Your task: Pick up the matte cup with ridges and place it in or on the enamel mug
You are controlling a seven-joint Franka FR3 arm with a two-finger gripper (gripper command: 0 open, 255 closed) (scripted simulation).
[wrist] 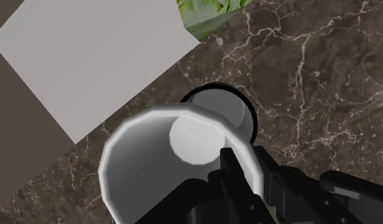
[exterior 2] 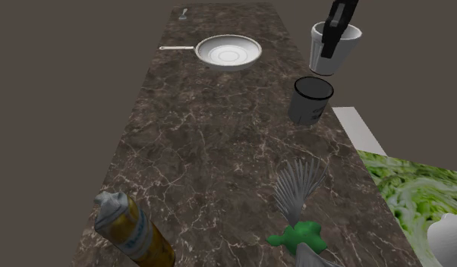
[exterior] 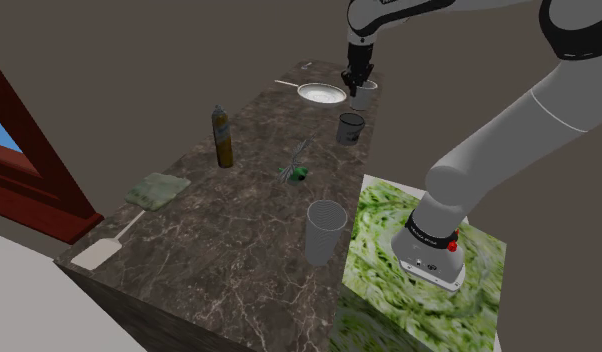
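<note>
Marble countertop (exterior 2: 219, 152) carried a dark-rimmed mug (exterior 2: 310, 100); just beside it, the gripper (exterior 2: 331, 45) clasped a white cup (exterior 2: 350, 51) by its rim.

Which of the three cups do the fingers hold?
The white cup near the frying pan: the fingers pinch its wall. The dark-rimmed mug beside it and the grey ridged cup by the stand stand free on the counter.
</note>
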